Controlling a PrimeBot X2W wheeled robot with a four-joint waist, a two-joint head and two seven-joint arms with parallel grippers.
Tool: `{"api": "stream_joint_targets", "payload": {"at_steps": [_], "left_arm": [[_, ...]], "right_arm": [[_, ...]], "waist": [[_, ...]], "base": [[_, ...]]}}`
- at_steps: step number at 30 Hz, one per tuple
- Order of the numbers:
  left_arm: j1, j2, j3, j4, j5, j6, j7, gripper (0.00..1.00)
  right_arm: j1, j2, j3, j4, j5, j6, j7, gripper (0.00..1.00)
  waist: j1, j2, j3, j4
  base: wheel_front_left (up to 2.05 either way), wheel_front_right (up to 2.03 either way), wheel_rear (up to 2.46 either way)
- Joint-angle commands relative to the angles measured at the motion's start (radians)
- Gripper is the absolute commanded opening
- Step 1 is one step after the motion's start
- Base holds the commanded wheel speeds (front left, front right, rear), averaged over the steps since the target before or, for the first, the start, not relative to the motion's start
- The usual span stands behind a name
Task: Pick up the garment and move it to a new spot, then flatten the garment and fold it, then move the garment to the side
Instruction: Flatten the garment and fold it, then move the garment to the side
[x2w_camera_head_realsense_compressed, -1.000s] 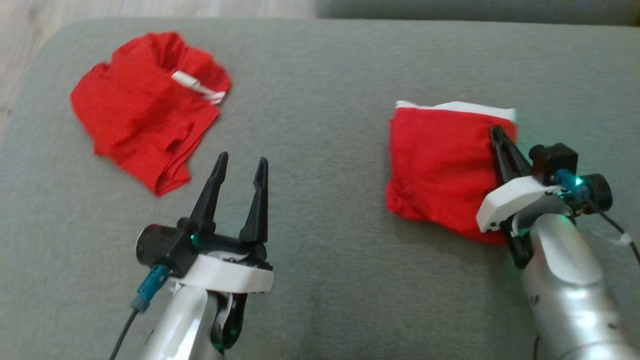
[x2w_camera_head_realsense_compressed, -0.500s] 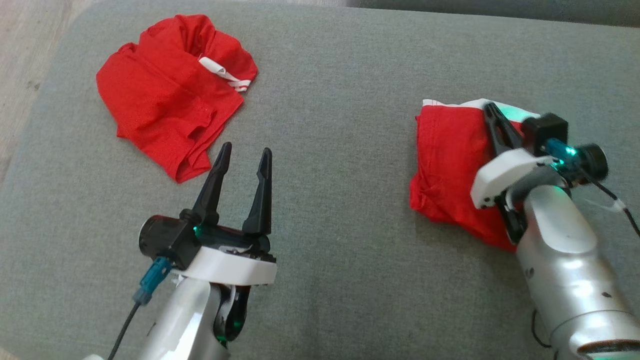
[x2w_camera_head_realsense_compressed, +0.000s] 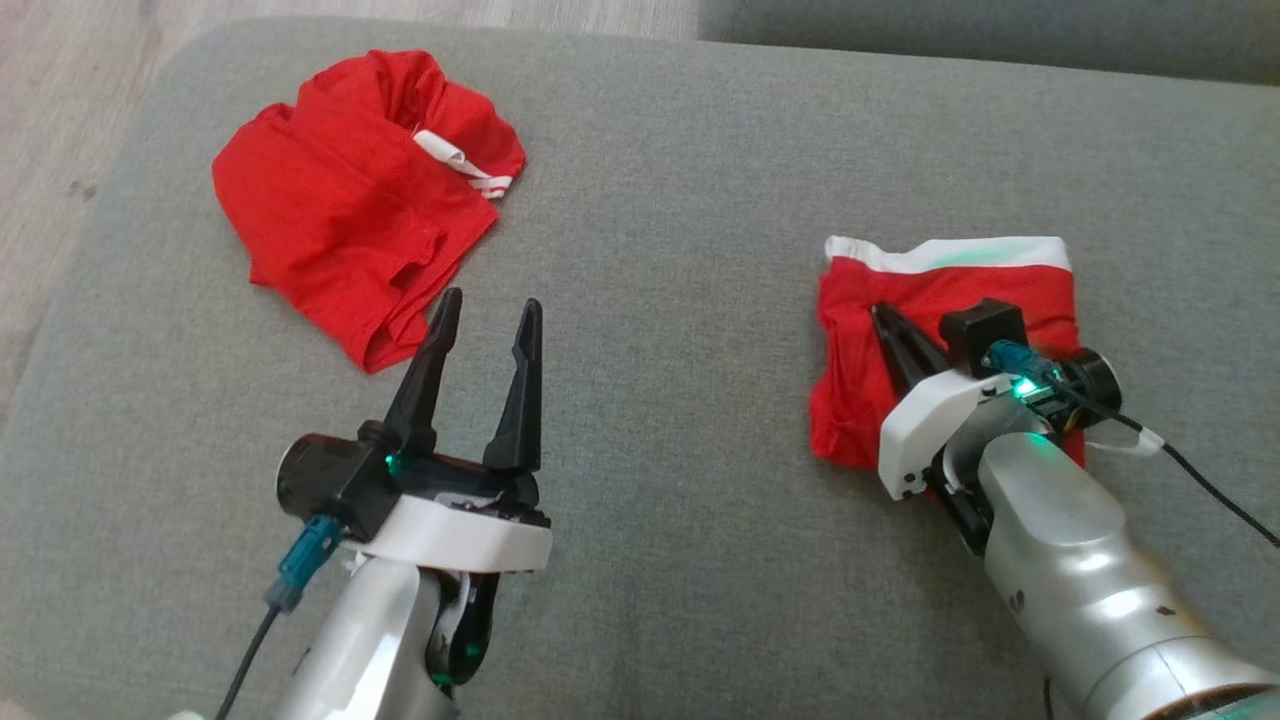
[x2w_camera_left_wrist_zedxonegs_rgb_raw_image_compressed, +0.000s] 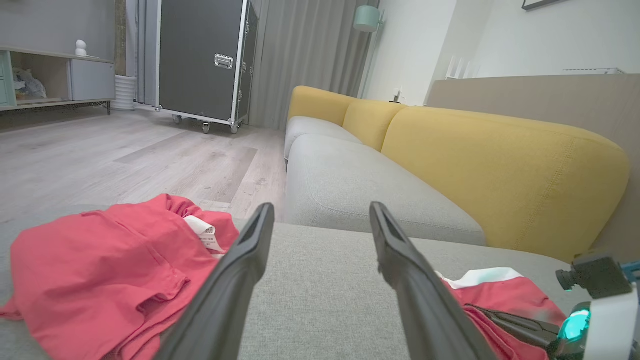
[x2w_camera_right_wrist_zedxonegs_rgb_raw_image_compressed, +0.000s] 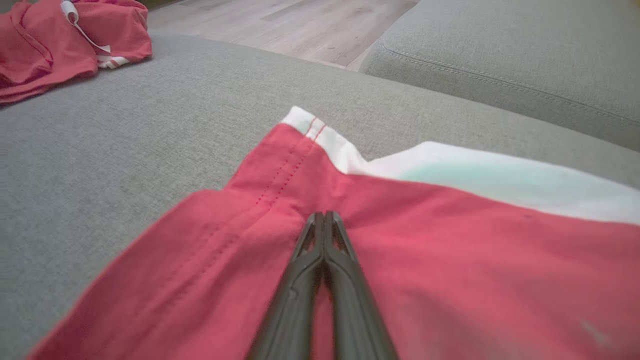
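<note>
A folded red garment (x2w_camera_head_realsense_compressed: 950, 290) with a white waistband lies at the right of the grey cushion (x2w_camera_head_realsense_compressed: 680, 180). My right gripper (x2w_camera_head_realsense_compressed: 880, 312) is shut, its fingers pressed together and lying flat on top of this garment left of its middle; the right wrist view shows the tips (x2w_camera_right_wrist_zedxonegs_rgb_raw_image_compressed: 325, 214) on the red cloth (x2w_camera_right_wrist_zedxonegs_rgb_raw_image_compressed: 450, 240), with no fabric visibly pinched. A second red garment (x2w_camera_head_realsense_compressed: 340, 220), crumpled and with a white label, sits at the far left. My left gripper (x2w_camera_head_realsense_compressed: 490, 300) hovers open and empty just right of its near corner, apart from it.
The cushion's rounded left edge borders a wooden floor (x2w_camera_head_realsense_compressed: 60, 100). Another grey seat (x2w_camera_left_wrist_zedxonegs_rgb_raw_image_compressed: 350, 190) with yellow back cushions (x2w_camera_left_wrist_zedxonegs_rgb_raw_image_compressed: 500, 165) lies beyond, and a black wheeled case (x2w_camera_left_wrist_zedxonegs_rgb_raw_image_compressed: 205, 60) stands across the room.
The head camera has shifted. My shut right gripper has slid from the folded garment's right edge leftward across it, and the garment has turned slightly. The left gripper has stayed put.
</note>
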Motion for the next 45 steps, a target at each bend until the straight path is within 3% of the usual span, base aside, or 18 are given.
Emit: {"api": "stream_joint_targets", "payload": {"at_steps": [1, 7, 15, 28, 29, 30, 31, 45], "left_arm": [[-0.014, 0.006, 0.039, -0.027, -0.003, 0.006, -0.005, 1.0], [0.006, 0.006, 0.062, -0.029, 0.008, 0.006, -0.005, 1.0], [0.039, 0.006, 0.096, -0.037, 0.02, 0.005, -0.005, 1.0], [0.091, 0.006, 0.155, -0.044, 0.038, -0.001, -0.005, 1.0], [0.096, 0.006, 0.16, -0.043, 0.037, -0.001, -0.005, 1.0], [0.1, 0.006, 0.163, -0.044, 0.035, 0.0, -0.005, 1.0], [0.104, 0.006, 0.166, -0.045, 0.034, 0.0, -0.005, 1.0], [0.111, 0.006, 0.174, -0.032, 0.033, -0.002, -0.005, 1.0]], "right_arm": [[0.013, 0.026, 0.04, 0.003, 0.015, 0.004, 0.003, 0.0], [0.002, 0.026, 0.028, -0.025, 0.065, 0.004, -0.014, 0.0], [0.101, -0.003, -0.15, -0.299, 0.012, 0.004, -0.015, 0.0], [0.388, 0.025, -0.367, -0.662, -0.09, 0.004, -0.015, 0.0], [0.406, 0.025, -0.366, -0.684, -0.082, 0.004, -0.015, 0.09], [0.423, 0.025, -0.367, -0.703, -0.076, 0.004, -0.015, 0.83], [0.438, 0.025, -0.372, -0.718, -0.062, 0.004, -0.015, 1.0], [0.476, 0.026, -0.363, -0.763, -0.04, 0.004, -0.015, 1.0]], "waist": [[0.0, 0.0, -0.006, -0.004], [0.0, 0.0, -0.045, -0.038], [0.0, 0.0, -0.111, -0.118], [0.0, 0.0, -0.163, -0.249], [0.0, 0.0, -0.165, -0.254], [0.0, 0.0, -0.166, -0.258], [0.0, 0.0, -0.165, -0.261], [0.0, 0.0, -0.166, -0.263]], "base": [[0.0, 0.0, 0.0], [0.0, 0.0, 0.0], [0.0, 0.0, 0.0], [0.0, 0.0, 0.0], [0.0, 0.0, 0.0], [0.0, 0.0, 0.0], [0.0, 0.0, 0.0], [0.0, 0.0, 0.0]]}}
